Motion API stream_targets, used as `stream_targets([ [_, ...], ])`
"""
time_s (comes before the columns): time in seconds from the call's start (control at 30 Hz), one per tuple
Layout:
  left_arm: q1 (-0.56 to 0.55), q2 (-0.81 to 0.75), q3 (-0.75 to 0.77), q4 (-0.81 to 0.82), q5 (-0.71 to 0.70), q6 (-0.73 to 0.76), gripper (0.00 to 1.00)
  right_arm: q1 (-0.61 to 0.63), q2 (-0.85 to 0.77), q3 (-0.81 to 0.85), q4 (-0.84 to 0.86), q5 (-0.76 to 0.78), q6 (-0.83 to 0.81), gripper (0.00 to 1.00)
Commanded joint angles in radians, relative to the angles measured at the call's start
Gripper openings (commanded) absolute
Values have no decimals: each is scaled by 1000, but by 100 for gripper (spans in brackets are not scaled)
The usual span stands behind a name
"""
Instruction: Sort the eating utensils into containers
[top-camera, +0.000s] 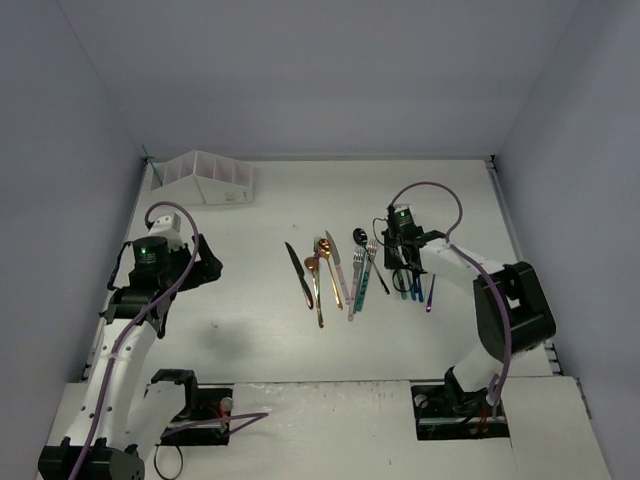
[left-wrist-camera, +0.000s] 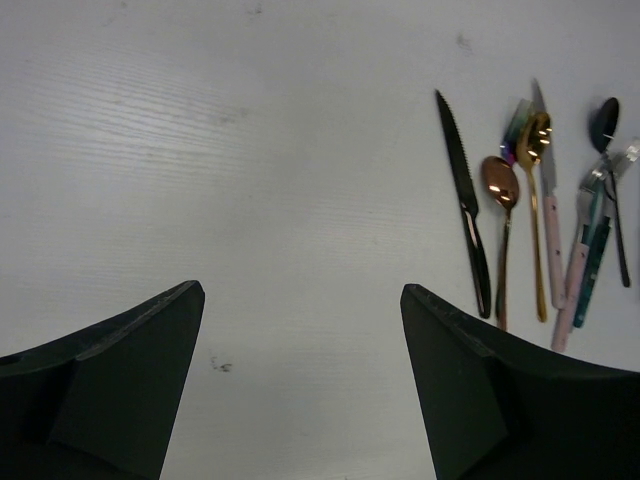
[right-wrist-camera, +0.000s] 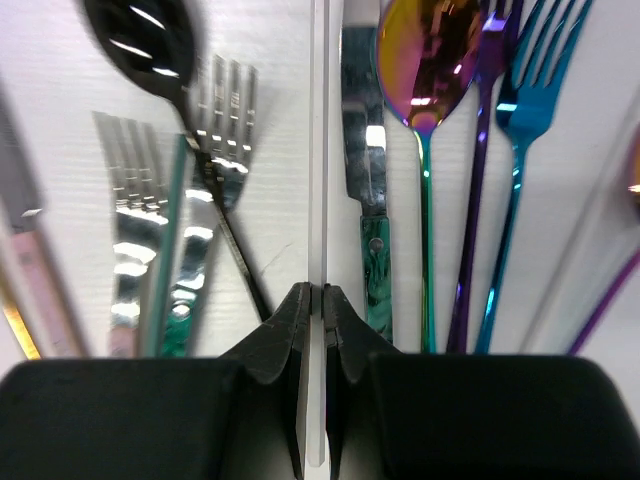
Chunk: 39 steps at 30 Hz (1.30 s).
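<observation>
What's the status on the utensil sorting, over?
Left gripper open, empty. Right gripper shut on thin pale utensil. Other utensils lie on table. White rack back-left, unblocked.

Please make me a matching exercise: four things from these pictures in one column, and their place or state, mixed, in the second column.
1. rack
2. black knife
3. left end effector
4. right end effector

A. open, holding nothing
B. table's far left corner
C. shut on a thin pale utensil
D. leftmost of the utensils

Pairs: 1-B, 2-D, 3-A, 4-C
</observation>
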<state>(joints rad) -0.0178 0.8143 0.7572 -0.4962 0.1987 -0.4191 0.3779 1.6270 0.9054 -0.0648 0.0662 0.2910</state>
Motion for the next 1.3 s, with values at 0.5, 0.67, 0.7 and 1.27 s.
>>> stream_targets([
  [0.5, -482, 89, 388, 350, 42, -301, 77, 364, -561, 114, 157, -164, -81, 0],
  [0.67, -657, 173, 401, 463, -97, -262, 77, 419, -577, 116, 232, -222, -51, 0],
  [0.7, -679, 188, 405, 471, -111, -256, 77, 425, -581, 118, 241, -226, -42, 0],
  [1.27, -791, 342, 462, 568, -235, -225, 1, 450, -598, 110, 309, -238, -18, 0],
])
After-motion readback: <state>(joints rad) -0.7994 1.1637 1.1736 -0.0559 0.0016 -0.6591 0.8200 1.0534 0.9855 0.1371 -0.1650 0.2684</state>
